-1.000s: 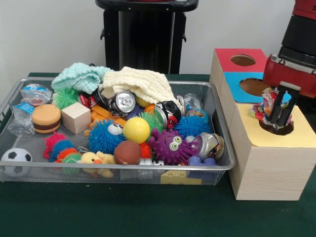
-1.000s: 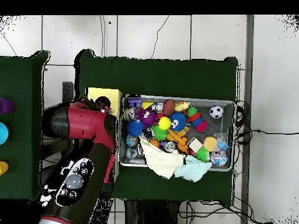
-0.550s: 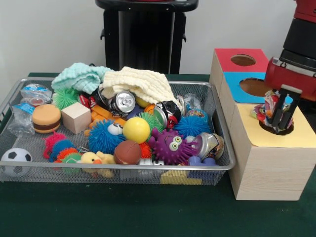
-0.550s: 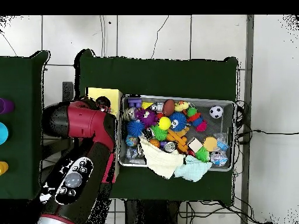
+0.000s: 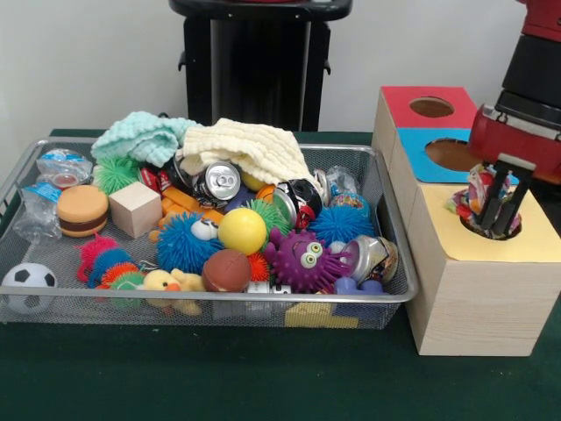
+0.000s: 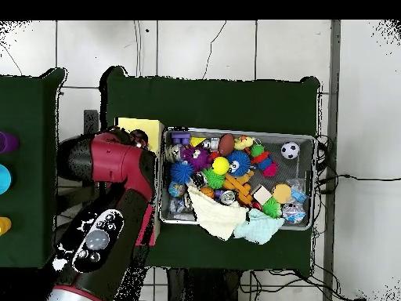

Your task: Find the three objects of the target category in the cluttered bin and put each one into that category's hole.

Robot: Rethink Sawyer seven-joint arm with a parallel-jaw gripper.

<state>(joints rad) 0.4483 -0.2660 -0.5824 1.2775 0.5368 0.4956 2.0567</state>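
We see gripper (image 5: 496, 230) about as high over yellow-topped hole (image 5: 491, 230) as a second ago, and hardly shifted sideways. Crinkled colourful wrapper (image 5: 471, 195) stays with it, sitting between fingers (image 5: 507, 207), part of it sunk at hole rim. In overhead view, red arm (image 6: 117, 161) shifts slightly, its dark round joint end now showing a bit higher beside wooden box (image 6: 139, 126).

bin (image 5: 386, 219): wire mesh, metal | box (image 5: 473, 298): pale wood grain | cloths (image 5: 250, 145): knitted | table (image 5: 175, 377): matt green cloth
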